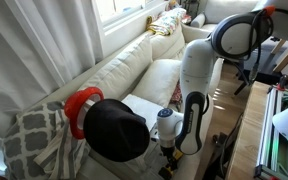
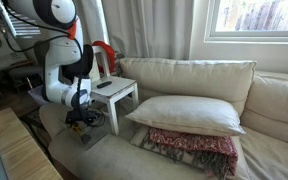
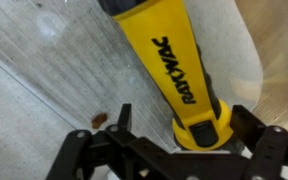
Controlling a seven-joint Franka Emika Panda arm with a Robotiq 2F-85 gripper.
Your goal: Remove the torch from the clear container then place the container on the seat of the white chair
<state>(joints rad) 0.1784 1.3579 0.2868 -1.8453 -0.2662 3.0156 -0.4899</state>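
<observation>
From where I stand, the yellow plastic torch [image 3: 164,60] with black bands and dark lettering lies inside the transparent ribbed plastic container [image 3: 54,70], seen close up in the wrist view. The black gripper [image 3: 184,125] hangs right over the torch's near end, jaws spread to either side and pinching nothing. In both exterior views the white arm [image 2: 56,75] reaches down low by the cream-white upholstered sofa [image 2: 199,75], beside a small white chair.
</observation>
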